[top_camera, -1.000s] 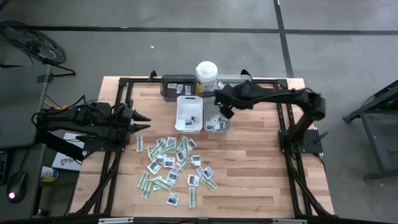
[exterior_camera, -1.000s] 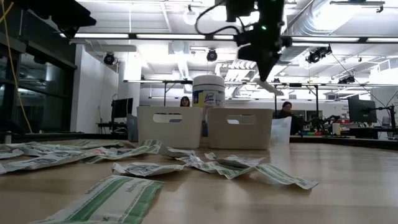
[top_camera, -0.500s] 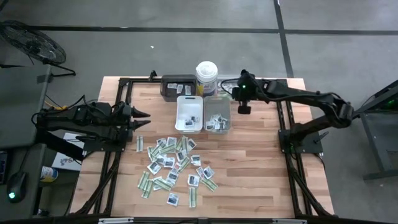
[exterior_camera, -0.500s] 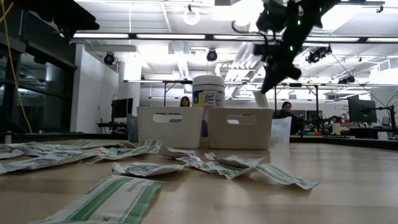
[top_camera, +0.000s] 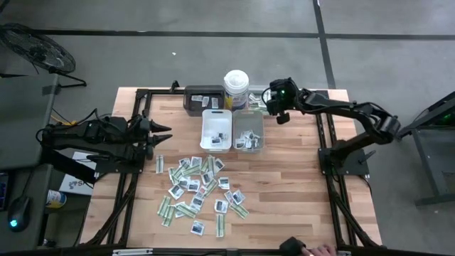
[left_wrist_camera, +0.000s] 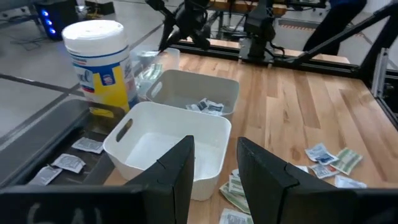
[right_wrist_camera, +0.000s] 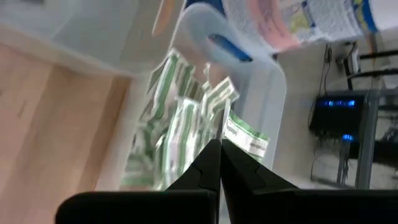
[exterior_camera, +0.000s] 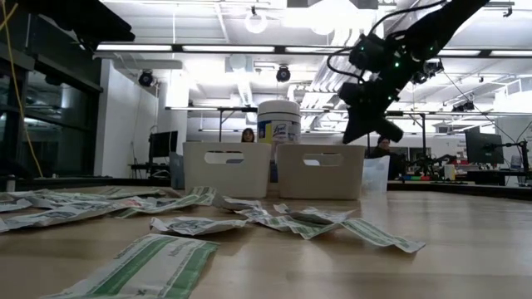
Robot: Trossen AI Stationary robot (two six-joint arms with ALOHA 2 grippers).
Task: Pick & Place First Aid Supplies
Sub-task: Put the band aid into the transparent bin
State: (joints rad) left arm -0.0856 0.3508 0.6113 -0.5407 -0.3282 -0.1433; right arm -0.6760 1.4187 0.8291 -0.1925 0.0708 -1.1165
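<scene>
Across the middle of the wooden table lies a loose scatter of first aid supplies, small white sachets and pale green-and-white strips, spread from centre frame down toward the lower middle of the high view. In the low view the same packets lie flat in the foreground, a large green-striped one nearest the lens.

Above the scatter, toward the top centre, stand the containers. A white tray and a grey tray sit side by side, each with a few sachets inside. Behind them sits a dark tray holding sachets, then the tall white canister with its lid, and just right of that a clear tray with green strips in it. In the right wrist view those green strips fill the clear tray, right ahead of the fingertips.

The right gripper hangs above the table just right of the clear tray, upper centre-right of the high view, its arm reaching in from the right edge. Its fingers are pressed together with a green-and-white strip between them.

The left gripper waits at the left side of the table, pointing toward the trays, raised off the surface. Its fingers stand partly apart, holding nothing.

At the bottom edge of the high view, a person's hand shows just past the table.
</scene>
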